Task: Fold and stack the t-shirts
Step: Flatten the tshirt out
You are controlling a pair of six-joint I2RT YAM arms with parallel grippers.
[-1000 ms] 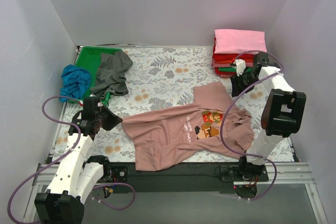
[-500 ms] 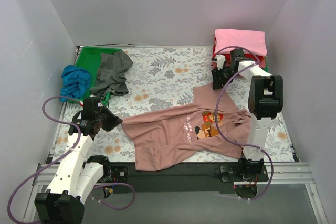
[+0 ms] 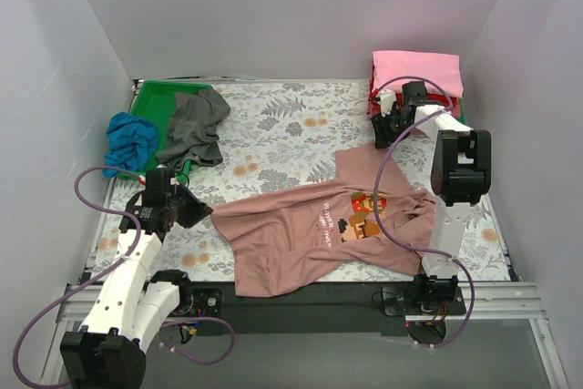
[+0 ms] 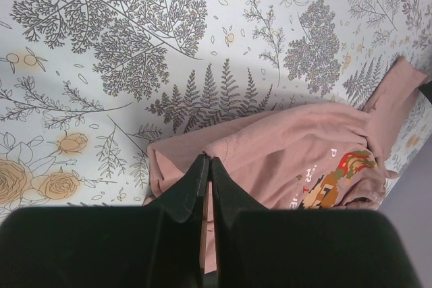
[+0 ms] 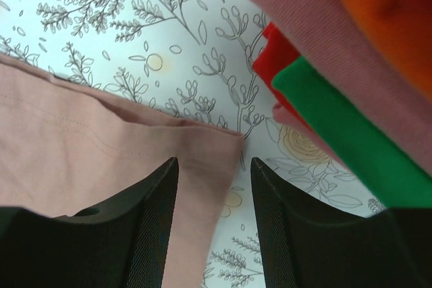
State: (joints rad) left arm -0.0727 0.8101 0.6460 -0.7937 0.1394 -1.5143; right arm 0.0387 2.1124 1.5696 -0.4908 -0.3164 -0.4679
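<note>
Right wrist view: right gripper is half open low over a corner of the pink shirt, spread beside the folded stack. I'd pinch just that corner. Meanwhile left gripper is clenched at the far sleeve. Half a second back, right sat further from the stack.

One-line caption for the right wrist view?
Open right pincer over the pink tee corner, beside the folded stack.
</note>
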